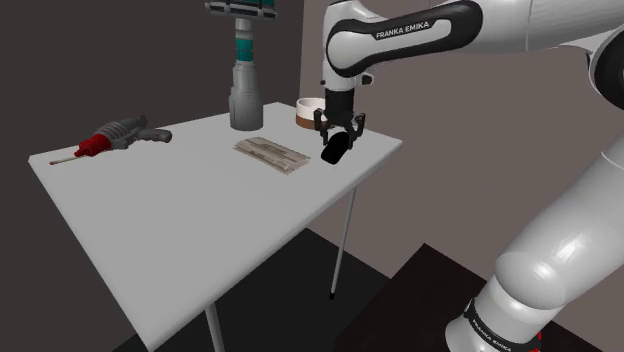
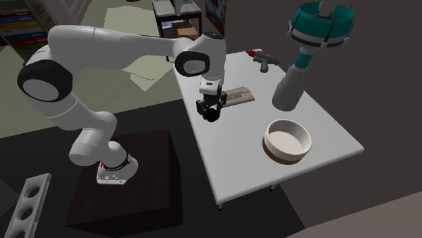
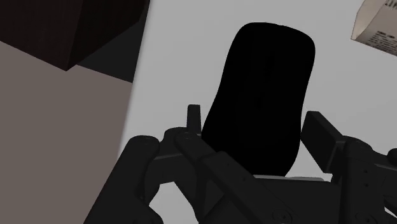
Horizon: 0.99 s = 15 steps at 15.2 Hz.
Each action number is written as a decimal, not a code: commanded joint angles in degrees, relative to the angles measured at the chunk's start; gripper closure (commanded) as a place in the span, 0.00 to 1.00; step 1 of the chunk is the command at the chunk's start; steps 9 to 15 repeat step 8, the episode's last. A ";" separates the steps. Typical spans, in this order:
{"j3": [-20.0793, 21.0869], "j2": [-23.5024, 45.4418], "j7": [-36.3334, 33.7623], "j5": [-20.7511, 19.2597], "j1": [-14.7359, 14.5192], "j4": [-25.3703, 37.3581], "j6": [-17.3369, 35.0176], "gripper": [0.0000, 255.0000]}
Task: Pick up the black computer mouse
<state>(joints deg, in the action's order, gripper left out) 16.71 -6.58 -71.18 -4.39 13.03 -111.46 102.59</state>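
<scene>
over the white tabletop (image 1: 180,210) edge, end effector (image 1: 340,133) clasps tilted black mouse (image 1: 336,153); dark brown wall (image 1: 140,50) behind, dark floor (image 2: 40,169) below.

I see a white table (image 1: 150,230) on thin legs. A white bowl (image 2: 287,140) with a brown base sits near one corner, with a tall grey and teal bottle (image 1: 245,95) beside it. A flat printed packet (image 1: 271,153) lies mid-table. A red-and-grey toy gun (image 1: 115,135) lies at the shoulder view's left end.

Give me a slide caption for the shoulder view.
Black pincer clasps a black mouse near the edge of the white table.
</scene>
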 commanded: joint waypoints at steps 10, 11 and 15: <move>-0.07 0.06 0.58 0.04 0.07 5.62 -5.55 1.00; -0.07 0.06 0.58 0.04 0.07 5.62 -5.55 1.00; -0.07 0.06 0.58 0.04 0.07 5.62 -5.55 1.00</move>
